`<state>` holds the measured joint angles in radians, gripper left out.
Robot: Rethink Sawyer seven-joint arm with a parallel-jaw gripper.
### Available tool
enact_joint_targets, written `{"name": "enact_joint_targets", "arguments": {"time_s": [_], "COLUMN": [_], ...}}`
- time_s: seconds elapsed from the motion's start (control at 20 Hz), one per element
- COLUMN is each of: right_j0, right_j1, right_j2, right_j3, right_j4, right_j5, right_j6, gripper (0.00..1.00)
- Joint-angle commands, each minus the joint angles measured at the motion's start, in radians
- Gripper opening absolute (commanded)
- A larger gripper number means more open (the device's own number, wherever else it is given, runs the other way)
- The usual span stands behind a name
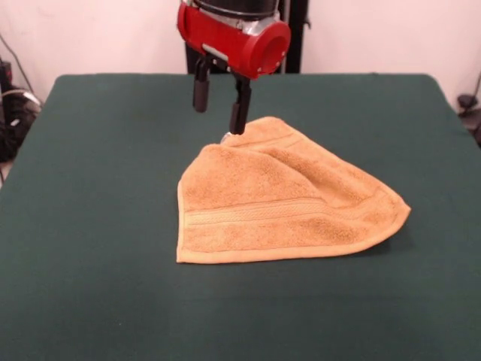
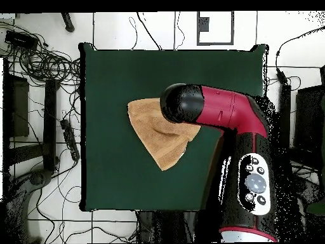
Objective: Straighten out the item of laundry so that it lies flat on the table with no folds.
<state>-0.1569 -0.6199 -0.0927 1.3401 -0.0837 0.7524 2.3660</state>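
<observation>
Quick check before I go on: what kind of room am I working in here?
Most likely a robotics lab, not a home. A green felt-topped table stands on a tiled floor, tangled cables and dark equipment ring it, and the only things on it are one washcloth and a shiny object partly hidden by it.

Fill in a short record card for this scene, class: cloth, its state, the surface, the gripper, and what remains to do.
cloth: orange-tan washcloth
state: folded over into a rough triangle, one woven band showing
surface: dark green table, cloth near its middle
gripper: gripper open, above the cloth's far corner, fingers well clear of it
arm: arm covers part of the cloth in the overhead view
remaining: cloth not yet flat
</observation>
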Motion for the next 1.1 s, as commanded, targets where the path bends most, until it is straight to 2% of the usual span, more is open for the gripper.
{"name": "enact_joint_targets", "arguments": {"time_s": [0.05,0.3,0.55,1.1], "right_j0": [-0.004,-0.012,-0.015,-0.017], "right_j1": [0.014,0.063,0.150,0.174], "right_j2": [0.146,0.151,0.144,0.134], "right_j3": [0.200,0.170,0.095,0.032], "right_j4": [-0.007,-0.038,-0.062,-0.089], "right_j5": [-0.023,-0.090,-0.144,-0.131], "right_j6": [-0.089,-0.082,-0.049,-0.059], "gripper": [1.00,1.00,1.00,1.00]}}
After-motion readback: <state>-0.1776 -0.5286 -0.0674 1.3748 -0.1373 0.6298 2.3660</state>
